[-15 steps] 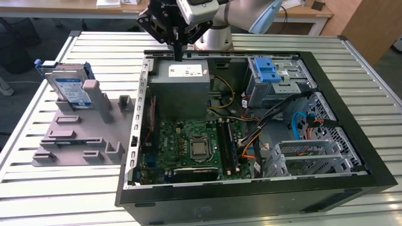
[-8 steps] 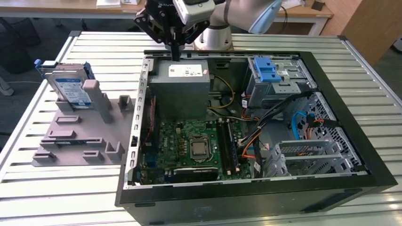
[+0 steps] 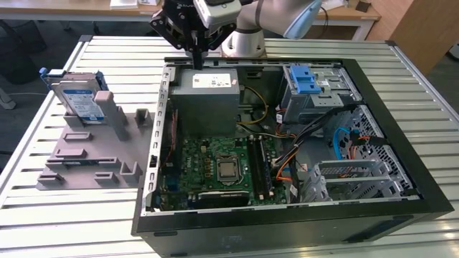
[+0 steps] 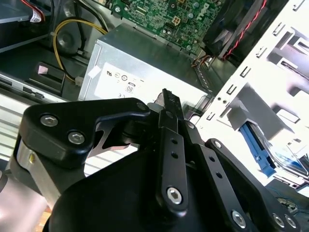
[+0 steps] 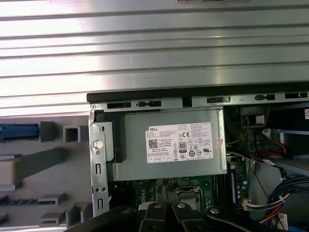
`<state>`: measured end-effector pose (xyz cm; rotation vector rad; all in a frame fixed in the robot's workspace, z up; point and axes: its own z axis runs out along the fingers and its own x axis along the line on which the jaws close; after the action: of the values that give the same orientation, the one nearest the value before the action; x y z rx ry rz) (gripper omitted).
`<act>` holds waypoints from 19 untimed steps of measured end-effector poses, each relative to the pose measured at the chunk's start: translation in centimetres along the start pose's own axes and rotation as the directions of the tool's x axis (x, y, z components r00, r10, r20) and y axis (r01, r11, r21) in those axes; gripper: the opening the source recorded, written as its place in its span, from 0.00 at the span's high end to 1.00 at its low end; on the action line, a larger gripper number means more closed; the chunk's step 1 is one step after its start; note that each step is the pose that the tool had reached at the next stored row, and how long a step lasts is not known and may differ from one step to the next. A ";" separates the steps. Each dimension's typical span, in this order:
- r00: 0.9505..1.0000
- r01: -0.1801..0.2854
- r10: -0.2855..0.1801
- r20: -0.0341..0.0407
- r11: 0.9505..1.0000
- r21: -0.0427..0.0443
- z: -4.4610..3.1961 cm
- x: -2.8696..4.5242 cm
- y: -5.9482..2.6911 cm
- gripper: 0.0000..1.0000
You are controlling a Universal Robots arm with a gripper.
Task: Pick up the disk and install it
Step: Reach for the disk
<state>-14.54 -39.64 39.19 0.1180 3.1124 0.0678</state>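
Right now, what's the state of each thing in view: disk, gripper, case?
disk: upright in the grey fixture, not gripped, not installed.
gripper: shut, empty, above the grey metal box.
computer case: lying on its side, side panel off, interior exposed.

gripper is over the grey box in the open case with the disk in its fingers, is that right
Not quite. The gripper is over the grey box, but its fingers are shut on nothing. The exterior view shows the disk standing upright in the grey holder, to the exterior view's left of the computer case.
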 end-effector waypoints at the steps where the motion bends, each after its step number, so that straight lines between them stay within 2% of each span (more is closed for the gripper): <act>1: 1.000 0.000 0.000 0.000 1.000 0.000 0.00 0.08 0.00 0.89; 8: 1.000 0.000 0.000 0.000 1.000 0.000 0.03 0.63 0.02 0.89; 19: 1.000 0.000 0.000 0.000 1.000 0.000 0.04 1.99 0.16 0.89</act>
<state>-16.51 -39.32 39.10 0.1181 3.1125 0.0676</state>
